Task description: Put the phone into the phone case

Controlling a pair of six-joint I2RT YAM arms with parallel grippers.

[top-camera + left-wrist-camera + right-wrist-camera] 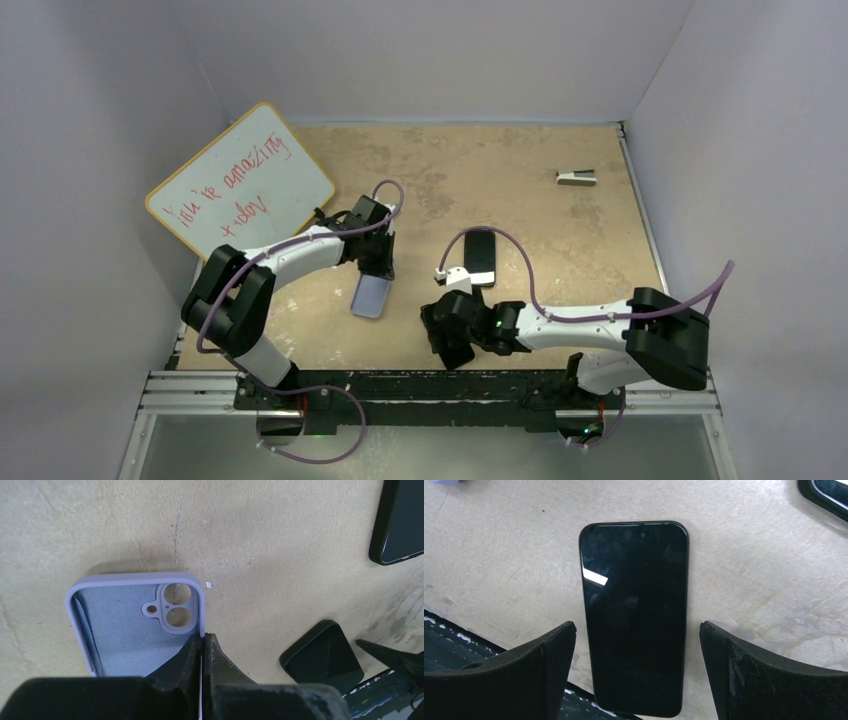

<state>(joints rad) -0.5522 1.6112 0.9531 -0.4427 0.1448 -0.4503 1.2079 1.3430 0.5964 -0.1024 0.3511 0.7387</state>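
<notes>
The phone [634,615], a glossy all-black slab, lies flat on the tan table between the wide-apart fingers of my right gripper [638,625], which is open and touches nothing. Its near end reaches the table's dark front edge. In the top view the right gripper [450,348] hides part of the phone. The phone case [125,625] is a pale lavender shell, its hollow side facing the camera and its lens cutout near the fingertips. My left gripper [202,637] is shut on its side wall. In the top view the phone case [371,297] sits just below the left gripper [378,272].
Another black slab [480,257] with a pale end strip lies mid-table, right of the case and beyond the right gripper. A whiteboard [240,180] with red writing leans at the back left. A small grey block [577,177] sits far right. White walls enclose the table.
</notes>
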